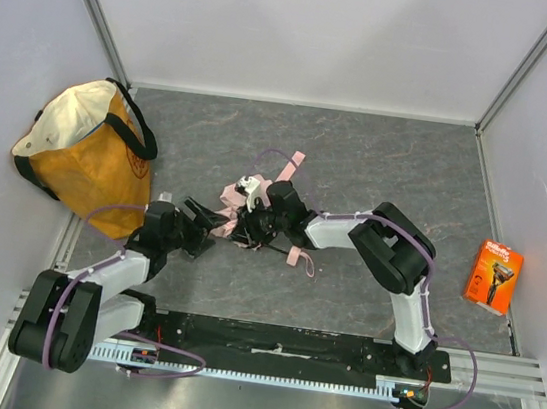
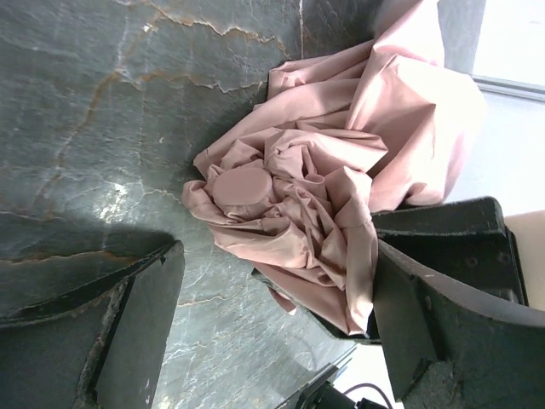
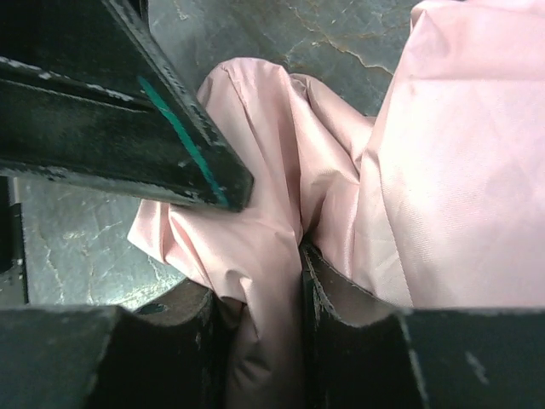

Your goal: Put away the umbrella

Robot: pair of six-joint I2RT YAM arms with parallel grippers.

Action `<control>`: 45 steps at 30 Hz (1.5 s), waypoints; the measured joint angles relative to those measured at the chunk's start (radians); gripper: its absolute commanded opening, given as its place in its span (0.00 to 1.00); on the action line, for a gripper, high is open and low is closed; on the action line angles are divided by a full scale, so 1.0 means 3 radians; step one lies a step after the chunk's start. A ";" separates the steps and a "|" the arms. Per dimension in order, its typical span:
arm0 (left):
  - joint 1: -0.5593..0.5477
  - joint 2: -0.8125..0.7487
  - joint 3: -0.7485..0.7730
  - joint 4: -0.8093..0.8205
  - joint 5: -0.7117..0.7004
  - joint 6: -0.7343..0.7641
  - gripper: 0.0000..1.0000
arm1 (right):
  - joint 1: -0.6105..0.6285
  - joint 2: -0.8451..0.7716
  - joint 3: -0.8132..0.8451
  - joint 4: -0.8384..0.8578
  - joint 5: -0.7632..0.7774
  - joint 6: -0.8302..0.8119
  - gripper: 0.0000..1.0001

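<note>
Clenched on a fold of the pale pink umbrella with the right fingers, lying crumpled mid-tabletop between both arms. Spread wide around the bunched cloth with the left fingers, one touching it, the other apart. Crowded from both sides by those black fingers; well apart, an orange-and-cream tote bag far left and an orange razor pack far right.

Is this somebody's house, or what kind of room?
Probably a robot test booth, not a home: left arm and right arm bolted to a rail, plain white walls, an umbrella to practise on.
</note>
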 measured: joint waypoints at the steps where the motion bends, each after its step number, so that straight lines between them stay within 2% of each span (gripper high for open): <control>1: 0.0041 -0.0042 -0.0065 0.0076 0.0038 0.0004 0.93 | -0.0018 0.0018 0.0010 0.0009 -0.0065 0.0031 0.00; 13: 0.0184 -0.0132 -0.0245 0.0528 0.0498 0.0155 0.94 | -0.0135 0.0159 0.0177 -0.0080 -0.0593 0.0251 0.00; 23: 0.0187 -0.0707 -0.0278 -0.0041 0.0384 0.0146 0.95 | -0.0226 0.0298 0.0360 -0.0226 -0.1001 0.0431 0.00; 29: 0.0187 -0.0126 -0.0277 0.0309 0.0493 0.0099 0.95 | -0.0243 0.0324 0.0411 -0.0282 -0.1086 0.0458 0.00; 37: 0.0151 0.0217 -0.0256 0.0715 0.0501 0.0085 0.95 | -0.0248 0.0328 0.0444 -0.0371 -0.1152 0.0453 0.00; 41: 0.0136 0.0422 -0.0200 0.0877 0.0506 0.0085 0.84 | -0.0270 0.0361 0.0502 -0.0435 -0.1203 0.0453 0.00; 45: 0.0109 0.0556 -0.0172 0.0952 0.0484 0.0085 0.80 | -0.0305 0.0392 0.0563 -0.0486 -0.1274 0.0455 0.00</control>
